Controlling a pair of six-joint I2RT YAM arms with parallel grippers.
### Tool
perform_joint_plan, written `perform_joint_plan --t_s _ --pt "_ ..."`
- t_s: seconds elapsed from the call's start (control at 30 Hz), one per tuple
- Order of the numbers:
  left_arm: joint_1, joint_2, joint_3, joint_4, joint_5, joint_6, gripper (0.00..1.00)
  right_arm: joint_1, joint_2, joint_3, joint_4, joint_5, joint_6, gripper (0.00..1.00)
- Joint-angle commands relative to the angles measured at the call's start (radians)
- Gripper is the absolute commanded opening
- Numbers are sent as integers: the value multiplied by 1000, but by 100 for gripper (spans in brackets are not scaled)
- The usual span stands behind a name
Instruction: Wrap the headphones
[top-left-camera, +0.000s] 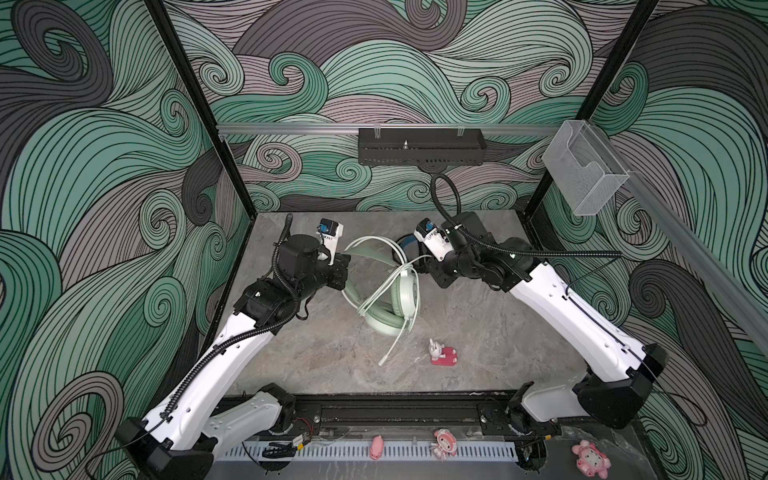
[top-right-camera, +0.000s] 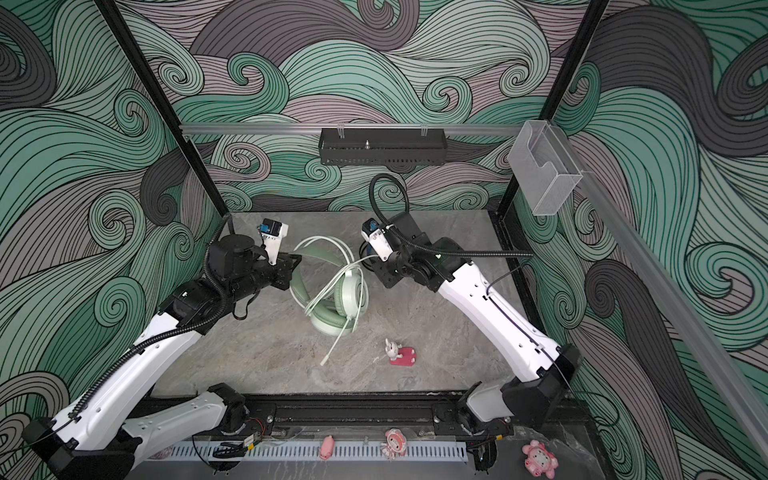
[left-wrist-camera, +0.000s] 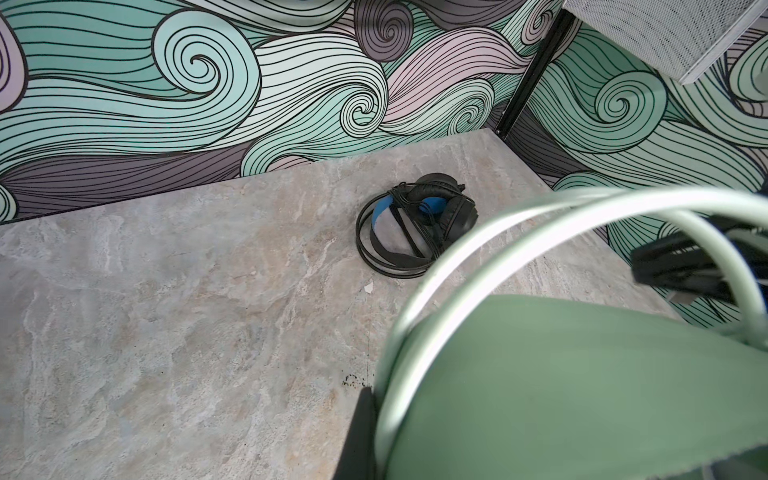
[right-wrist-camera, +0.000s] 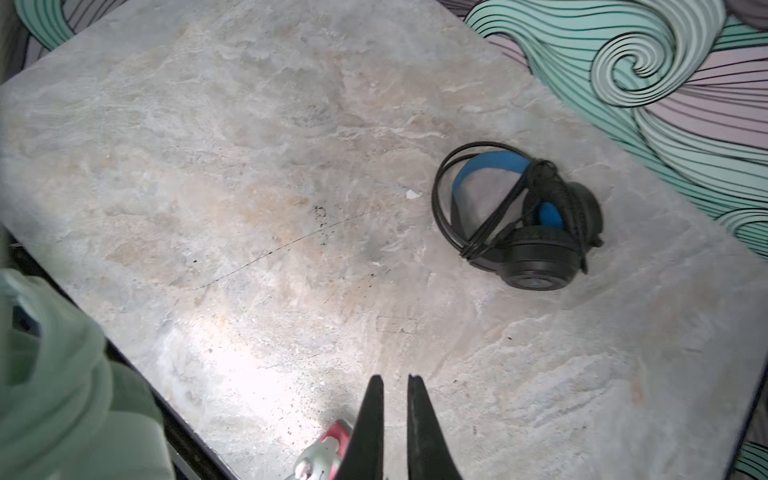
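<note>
Leftmost above the mottled grey stone-look tabletop (top-left-camera: 299, 353), clamps with the left gripper (top-left-camera: 347, 267) onto the thin arched band of the pale mint-green over-ear headset (top-left-camera: 401, 293), held up near centre in the air. Leaves that wrap half done, by the look of it: carries a few slack turns of smooth whitish cable (top-left-camera: 384, 291) across the cups, yet trails the plug end (top-left-camera: 382, 360) loose in the air above the stone. Behind, near the back wall, shows the matte black headset (right-wrist-camera: 536, 257) with blue inner band, already bound in its own black cord. Rightmost, pinches, apparently, the pale cable's upper run in the nearly closed right gripper (right-wrist-camera: 392, 380).
</note>
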Motion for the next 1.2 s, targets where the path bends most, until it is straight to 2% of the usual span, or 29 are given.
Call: perform_joint_plan --t_s 0.0,0.17,0.33,0.43,0.57,0.73,0.8,1.03,1.17 --pt "1 -19 65 51 57 -68 0 -10 -34 -73 151 -110 23 0" --pt "1 -8 81 43 61 -80 0 -11 -75 -202 314 -234 38 4" --pt "1 24 108 -12 22 -99 0 -11 -122 -303 472 -325 63 13" --pt "6 29 106 -40 -37 -119 0 -12 -133 -316 469 -300 69 24" --pt "15 47 116 -76 -56 -126 0 -29 -153 -343 430 -260 82 40" --pt "35 55 127 -119 -78 -106 0 -75 -199 -386 400 -204 119 63" --pt "47 62 132 -138 -81 -102 0 -94 -200 -384 370 -169 123 75" --pt "96 98 145 -174 -79 -106 0 -125 -160 -327 261 -71 133 89" --pt "140 132 132 -164 -84 -106 0 -126 -159 -286 234 -60 132 97"
